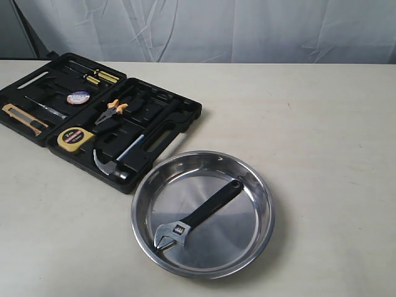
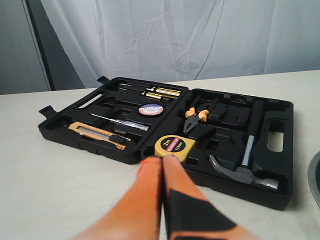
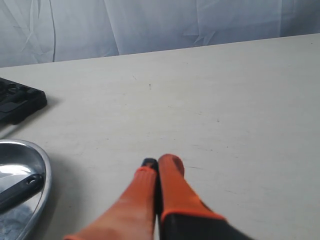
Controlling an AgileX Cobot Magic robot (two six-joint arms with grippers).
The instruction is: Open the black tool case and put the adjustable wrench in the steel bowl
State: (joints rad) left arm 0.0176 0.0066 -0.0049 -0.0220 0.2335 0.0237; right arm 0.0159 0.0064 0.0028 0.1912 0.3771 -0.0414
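The black tool case [image 1: 154, 133] lies open flat at the left of the table, its recesses facing up; it also fills the left wrist view [image 2: 280, 150]. The adjustable wrench [image 1: 201, 213] lies inside the steel bowl [image 1: 263, 185], silver head toward the front, black handle pointing back right. In the right wrist view the steel bowl's rim [image 3: 42, 170] and the wrench handle [image 3: 20, 187] show at the edge. My left gripper [image 2: 162, 159] is shut and empty, in front of the case. My right gripper [image 3: 159, 165] is shut and empty over bare table beside the bowl. Neither gripper shows in the exterior view.
In the case sit a claw hammer [image 1: 114, 164], orange-handled pliers [image 1: 111, 111], a yellow tape measure [image 1: 73, 137], a utility knife [image 1: 25, 119] and screwdrivers [image 1: 99, 77]. A white curtain [image 1: 247, 25] hangs behind the table's far edge.
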